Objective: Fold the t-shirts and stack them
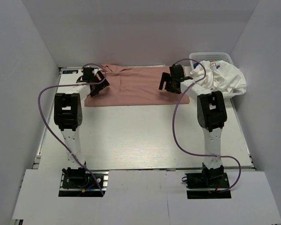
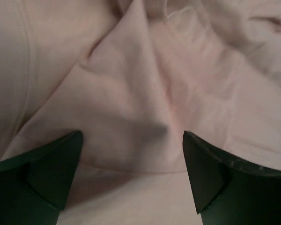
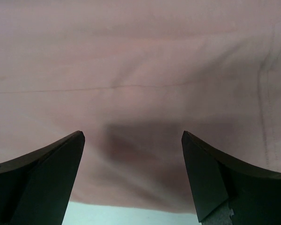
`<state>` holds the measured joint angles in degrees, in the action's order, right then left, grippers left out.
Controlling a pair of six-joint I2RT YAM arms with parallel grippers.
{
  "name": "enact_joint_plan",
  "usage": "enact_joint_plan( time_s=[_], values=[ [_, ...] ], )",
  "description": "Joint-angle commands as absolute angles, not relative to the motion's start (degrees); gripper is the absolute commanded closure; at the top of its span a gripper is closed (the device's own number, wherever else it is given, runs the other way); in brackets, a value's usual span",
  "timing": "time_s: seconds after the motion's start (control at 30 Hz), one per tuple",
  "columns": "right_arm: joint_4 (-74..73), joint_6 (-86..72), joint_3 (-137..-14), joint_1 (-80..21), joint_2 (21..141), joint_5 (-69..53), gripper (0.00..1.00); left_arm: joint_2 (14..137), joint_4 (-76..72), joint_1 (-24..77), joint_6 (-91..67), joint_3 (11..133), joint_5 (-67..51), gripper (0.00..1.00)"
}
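The dusty pink t-shirt [image 1: 131,86] lies spread at the far middle of the table, with a bunched part at its far left. My left gripper [image 1: 96,87] is open over the shirt's left end; the left wrist view shows creased pink cloth [image 2: 145,93] between its spread fingers [image 2: 42,173]. My right gripper [image 1: 166,85] is open over the shirt's right end; its wrist view shows smooth pink cloth [image 3: 140,93] and the hem near the table. The white t-shirt [image 1: 222,78] is crumpled in a basket at the far right.
A white plastic basket [image 1: 210,57] stands at the far right corner, holding the white shirt. White walls close in the table on three sides. Purple cables loop from both arms. The light wood table [image 1: 140,140] shows in front of the pink shirt.
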<state>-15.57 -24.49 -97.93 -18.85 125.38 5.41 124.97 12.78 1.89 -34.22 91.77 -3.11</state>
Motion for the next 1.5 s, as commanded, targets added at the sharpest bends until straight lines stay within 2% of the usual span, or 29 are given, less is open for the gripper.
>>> enact_joint_plan(
  time_s=[0.0,0.17,0.27,0.3,0.4,0.5,0.57,0.7,0.83,0.93,1.07,1.17,1.33,1.47],
  values=[
    [-12.93,-25.92,-92.56,-18.19,125.69,6.93,0.1,124.28,14.94,1.85,-35.07,87.12,-4.66,0.0],
    [-13.18,-28.21,-81.42,-18.19,119.89,9.05,0.12,119.63,15.74,2.64,-35.68,78.07,-5.36,0.0],
    [-12.31,-32.6,-69.64,-18.63,112.43,11.42,0.12,113.22,16.79,2.64,-38.57,65.44,-6.15,0.0],
    [-11.43,-33.3,-61.34,-18.63,108.76,11.08,0.12,108.85,16.79,2.64,-39.71,62.17,-6.15,0.0],
    [-8.7,-35.42,-50.77,-19.33,101.1,8.44,0.12,101.54,15.29,3.25,-41.4,49.95,-9.75,0.0],
    [-10.63,-37.34,-42.58,-21.44,93.79,10.63,0.12,90.12,20.55,3.77,-42.79,40.37,-7.4,0.0],
    [-11.24,-38.06,-40.61,-22.67,89.76,10.63,0.12,79.26,22.67,3.78,-43.33,34.23,-3.89,0.0],
    [-15.2,-37.97,-39.73,-25.4,80.62,12.56,0.13,64.38,27.5,3.78,-44.65,32.08,-0.18,0.0],
    [-17.4,-35.78,-45.06,-26.8,75.5,13.71,0.12,61.7,27.51,3.78,-44.65,39.78,2.45,0.0],
    [-17.23,-32.79,-49.11,-26.63,76.11,15.2,0.1,65.73,26.63,3.78,-43.25,47.0,1.94,0.0],
    [-19.67,-31.91,-58.59,-26.19,83.21,19.23,0.1,77.49,26.02,2.37,-41.14,57.54,3.77,0.0],
    [-21.43,-30.85,-67.63,-25.14,89.89,18.91,0.1,89.62,28.12,2.37,-40.34,70.35,5.19,0.0],
    [-21.88,-29.8,-75.22,-23.56,98.42,17.14,0.1,106.32,30.4,1.85,-38.59,86.28,8.69,0.0],
    [-22.76,-27.34,-80.06,-21.97,103.09,18.37,0.1,118.54,35.67,1.85,-37.01,99.38,11.16,0.04]
  ],
)
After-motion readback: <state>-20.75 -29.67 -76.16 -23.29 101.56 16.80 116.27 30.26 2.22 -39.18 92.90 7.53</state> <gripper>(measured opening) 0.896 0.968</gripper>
